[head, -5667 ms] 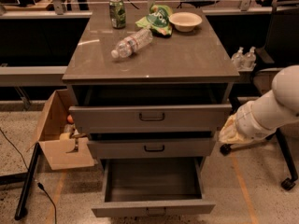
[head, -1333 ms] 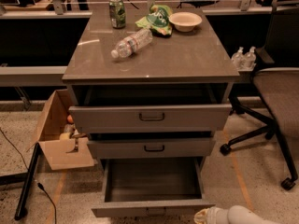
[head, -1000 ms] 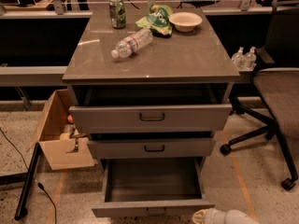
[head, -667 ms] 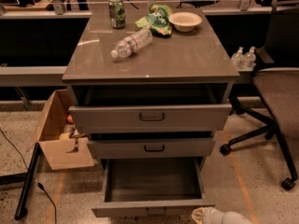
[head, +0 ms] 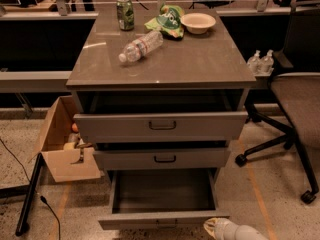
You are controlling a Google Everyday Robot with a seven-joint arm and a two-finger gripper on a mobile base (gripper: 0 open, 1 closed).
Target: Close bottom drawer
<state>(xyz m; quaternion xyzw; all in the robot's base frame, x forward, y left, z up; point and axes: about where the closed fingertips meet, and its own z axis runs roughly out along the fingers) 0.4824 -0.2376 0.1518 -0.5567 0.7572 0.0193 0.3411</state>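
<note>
The grey bottom drawer (head: 162,219) of the cabinet is pulled far out, and its empty inside shows. Its low front panel runs along the bottom of the view. The gripper (head: 214,227) sits at the bottom edge, against the drawer front near its right end, on a pale arm that comes in from the lower right. The middle drawer (head: 162,159) and the top drawer (head: 161,125) stand a little open above it.
On the cabinet top (head: 200,64) lie a plastic bottle (head: 141,46), a green can (head: 125,13), a green bag (head: 167,20) and a bowl (head: 198,22). A cardboard box (head: 62,144) stands on the floor at the left. An office chair (head: 295,109) stands at the right.
The arm has swung from the cabinet's right side down to the bottom edge. Over the last second the gripper has crept slightly left near the drawer front's right end. The drawer has moved slightly inward.
</note>
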